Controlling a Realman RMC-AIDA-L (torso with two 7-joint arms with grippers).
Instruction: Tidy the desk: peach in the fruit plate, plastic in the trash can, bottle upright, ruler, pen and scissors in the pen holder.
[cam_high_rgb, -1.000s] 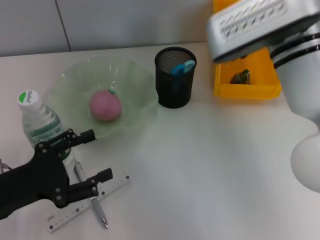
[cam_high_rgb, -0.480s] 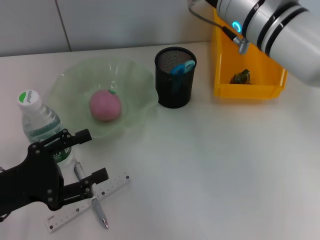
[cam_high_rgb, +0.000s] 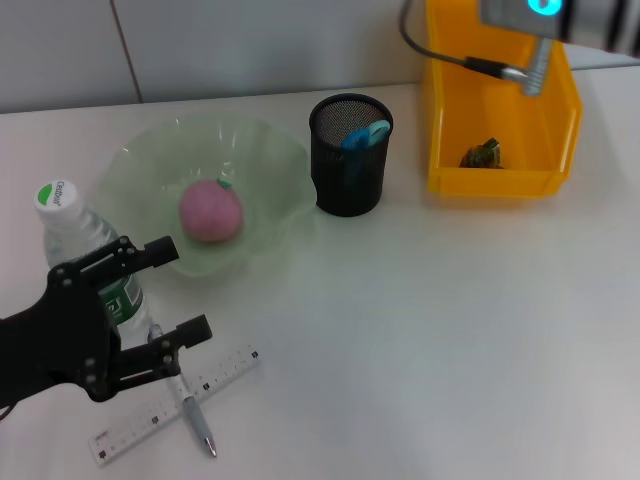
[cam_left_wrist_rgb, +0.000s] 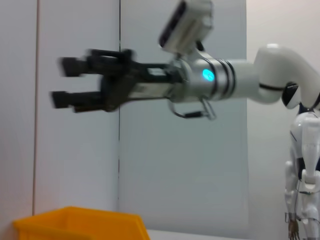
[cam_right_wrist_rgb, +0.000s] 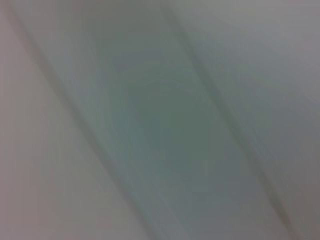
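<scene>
Left gripper (cam_high_rgb: 170, 297) spread open, empty, well above table beside bottle (cam_high_rgb: 85, 255); right gripper (cam_left_wrist_rgb: 67, 82) raised, parted, empty.

The only lettering is a small green word on the white cap of the bottle (cam_high_rgb: 75, 245) and more on its green label, too small to read, and the ruler (cam_high_rgb: 160, 410), just beside the bottle, bears black scale marks with illegible numerals.

Matte black two-fingered left gripper (cam_high_rgb: 170, 290), small silver screws along its angular frame. Glossy white, cylindrical right arm (cam_left_wrist_rgb: 235, 85) behind the black right gripper (cam_left_wrist_rgb: 67, 82): dark bands, glowing cyan ring light, thin looping grey cable.
</scene>
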